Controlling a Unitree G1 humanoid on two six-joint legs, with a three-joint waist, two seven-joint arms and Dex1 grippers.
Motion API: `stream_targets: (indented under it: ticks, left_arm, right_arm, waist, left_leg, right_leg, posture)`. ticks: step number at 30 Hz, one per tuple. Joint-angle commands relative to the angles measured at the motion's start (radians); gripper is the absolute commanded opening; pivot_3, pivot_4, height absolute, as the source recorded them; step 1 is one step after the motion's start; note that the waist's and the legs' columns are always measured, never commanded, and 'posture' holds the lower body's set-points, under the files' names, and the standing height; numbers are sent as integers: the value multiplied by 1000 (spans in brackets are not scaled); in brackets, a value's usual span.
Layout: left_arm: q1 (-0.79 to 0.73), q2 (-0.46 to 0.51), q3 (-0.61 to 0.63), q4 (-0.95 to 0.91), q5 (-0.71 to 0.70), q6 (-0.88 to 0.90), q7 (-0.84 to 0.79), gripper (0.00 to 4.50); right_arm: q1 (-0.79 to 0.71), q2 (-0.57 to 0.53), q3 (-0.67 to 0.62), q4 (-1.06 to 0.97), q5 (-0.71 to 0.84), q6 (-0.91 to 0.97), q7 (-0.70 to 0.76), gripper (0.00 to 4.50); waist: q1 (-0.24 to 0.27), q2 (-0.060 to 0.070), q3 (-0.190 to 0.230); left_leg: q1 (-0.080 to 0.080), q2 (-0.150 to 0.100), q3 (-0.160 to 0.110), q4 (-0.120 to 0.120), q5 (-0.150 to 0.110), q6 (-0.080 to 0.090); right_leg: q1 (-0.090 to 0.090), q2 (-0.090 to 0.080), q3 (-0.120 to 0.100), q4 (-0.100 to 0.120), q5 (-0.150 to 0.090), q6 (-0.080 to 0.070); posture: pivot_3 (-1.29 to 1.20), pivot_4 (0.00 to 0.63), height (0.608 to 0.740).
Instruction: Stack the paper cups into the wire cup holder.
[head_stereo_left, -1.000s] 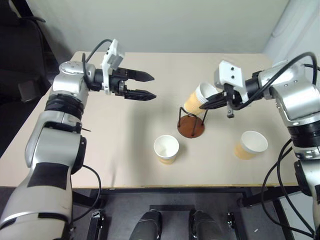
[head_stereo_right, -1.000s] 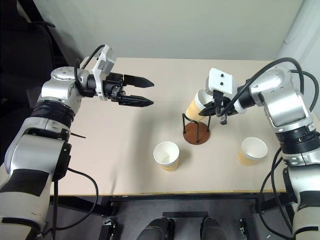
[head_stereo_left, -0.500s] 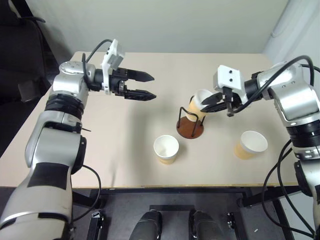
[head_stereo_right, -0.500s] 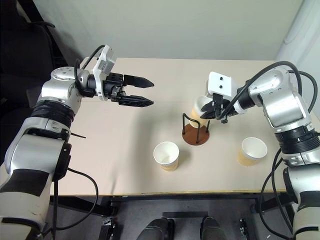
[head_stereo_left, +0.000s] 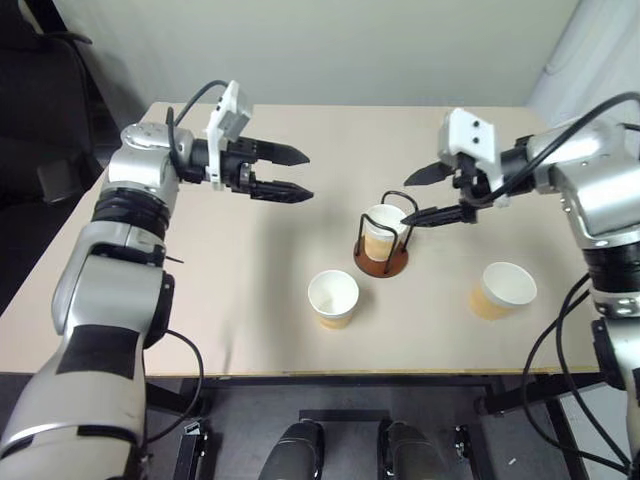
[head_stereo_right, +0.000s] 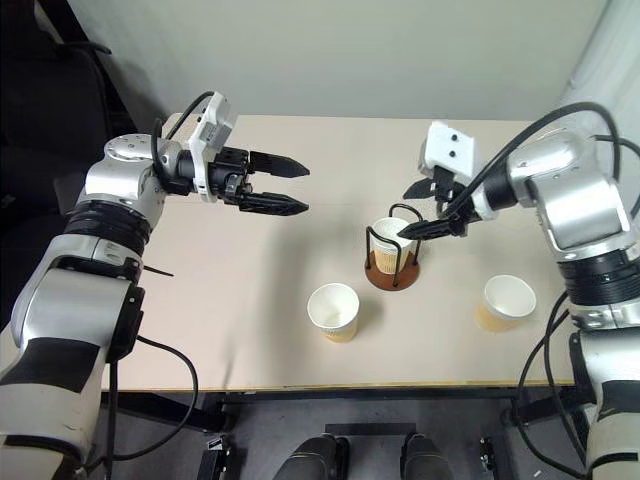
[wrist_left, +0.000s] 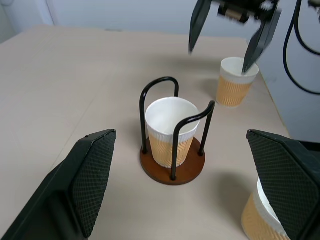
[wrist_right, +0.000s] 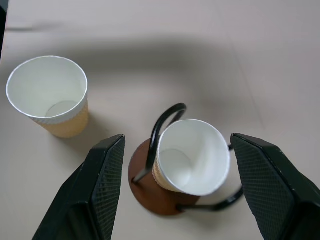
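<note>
Beige table (head_stereo_left: 250, 290) against a pale wall. Left gripper (head_stereo_left: 297, 172) hangs above the table's left half, fingers spread wide, nothing between them. Right gripper (head_stereo_left: 418, 197) sits just above and beside the wire cup holder (head_stereo_left: 381, 255), jaws parted, empty. One paper cup (head_stereo_left: 379, 230) stands upright inside the wire loops. Second cup (head_stereo_left: 332, 297) stands near the holder toward the front edge; third cup (head_stereo_left: 503, 289) stands well apart to the right.
</note>
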Motion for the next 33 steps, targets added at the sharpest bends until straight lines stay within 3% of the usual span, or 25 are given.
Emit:
stream_targets:
  ticks: [1,10,17,26,33]
  left_arm:
    - [-23,3,33,3,31,-9,-32,4500]
    - [-12,-17,49,7,94,-16,-32,4500]
    - [28,-4,-22,-103,59,-13,-32,4500]
    - [174,177,-232,-467,-107,71,-32,4500]
    - [173,293,-343,-594,-170,91,-32,4500]
  right_arm:
    - [36,-102,-77,-132,57,53,35,3376]
    - [148,-243,-160,-256,129,126,11,3376]
    - [135,-220,-172,-299,183,168,-41,3376]
    - [25,-146,-151,-260,227,172,-86,3376]
    - [-32,-135,-134,-212,226,144,-78,3376]
  waist:
    - [2,0,0]
    - [-2,-1,0]
    - [-2,-1,0]
    - [-6,-1,0]
    - [0,-1,0]
  left_leg:
    - [-1,0,-1,0,0,-1]
    - [1,0,2,0,2,-6]
    - [2,-1,2,0,-1,1]
    - [3,0,1,2,-1,1]
    - [2,-1,-2,3,-1,1]
  right_leg:
    - [0,-1,0,0,0,0]
    - [1,-1,3,1,-5,4]
    - [2,1,1,1,-4,5]
    - [2,2,1,1,-3,5]
    - [3,1,1,1,-3,4]
  posture:
    - [0,150,740]
    - [0,150,740]
    - [0,150,740]
    - [0,150,740]
    - [0,150,740]
